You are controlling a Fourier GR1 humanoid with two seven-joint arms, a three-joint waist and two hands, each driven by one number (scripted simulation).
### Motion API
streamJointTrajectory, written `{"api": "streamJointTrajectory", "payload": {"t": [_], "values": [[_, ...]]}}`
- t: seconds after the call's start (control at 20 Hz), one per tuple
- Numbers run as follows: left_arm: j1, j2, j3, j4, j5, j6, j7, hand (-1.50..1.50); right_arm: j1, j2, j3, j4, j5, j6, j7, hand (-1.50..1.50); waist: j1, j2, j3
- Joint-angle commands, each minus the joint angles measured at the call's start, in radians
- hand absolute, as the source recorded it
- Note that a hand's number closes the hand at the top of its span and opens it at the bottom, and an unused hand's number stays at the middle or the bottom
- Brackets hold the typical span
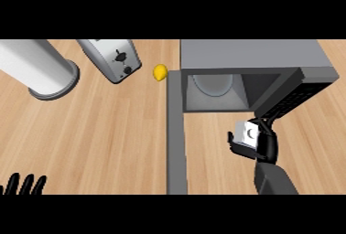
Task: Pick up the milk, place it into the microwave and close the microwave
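The milk (pixel 247 131) is a small white carton held in the right hand (pixel 265 145), whose black fingers and thumb curl round it from both sides and hide much of it. It sits outside the microwave (pixel 250 52), just near of the opening's right corner and close to the dark panel (pixel 297 98) on the microwave's right side. Whether the carton's base touches the counter (pixel 101 132) cannot be told. The right forearm comes up from the lower edge, right of centre.

The microwave stands at the far right of the counter with its grey cavity open toward the near side. 1 round pale turntable (pixel 213 84) shows on the cavity floor. The door (pixel 176 137) is swung fully open on the left side and seen edge-on, a long grey strip running from the microwave's left corner to the near edge.

Left of the microwave, just beside it, lies 1 yellow lemon (pixel 160 72). Further left stands a silver toaster (pixel 111 59), tilted in the view, and at the far left a tall white cylinder (pixel 40 68) with a grey rim.

The left hand (pixel 24 185) rests at the near left corner, fingers straight and pointing up, holding nothing.
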Motion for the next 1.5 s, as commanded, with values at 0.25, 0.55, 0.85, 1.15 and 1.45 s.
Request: {"api": "streamJointTrajectory", "payload": {"t": [0.25, 0.55, 0.85, 1.15, 1.45], "values": [[0.052, -0.005, -0.027, -0.033, -0.016, -0.022, -0.01, -1.5, 0.248, 0.004, 0.19, -0.474, 0.043, -0.002, 0.197, 1.5, -0.006, -0.012, -0.01], [0.019, 0.007, 0.013, -0.012, 0.033, -0.009, -0.018, -1.5, 0.487, 0.013, 0.342, -0.837, -0.026, 0.094, 0.317, 1.5, 0.002, -0.006, -0.008], [0.113, -0.009, -0.04, -0.071, -0.003, -0.005, -0.031, -1.5, 0.494, 0.013, 0.463, -1.059, -0.191, 0.055, 0.495, 1.5, 0.016, -0.005, -0.007], [0.09, 0.021, 0.033, -0.019, 0.046, -0.045, -0.049, -1.5, 0.403, 0.013, 0.528, -1.022, -0.074, -0.12, 0.553, 1.5, 0.021, -0.002, -0.007], [0.023, 0.027, 0.068, 0.075, 0.043, -0.053, -0.063, -1.5, 0.186, 0.013, 0.564, -0.903, -0.06, -0.235, 0.672, 1.5, 0.024, -0.001, -0.007]]}}
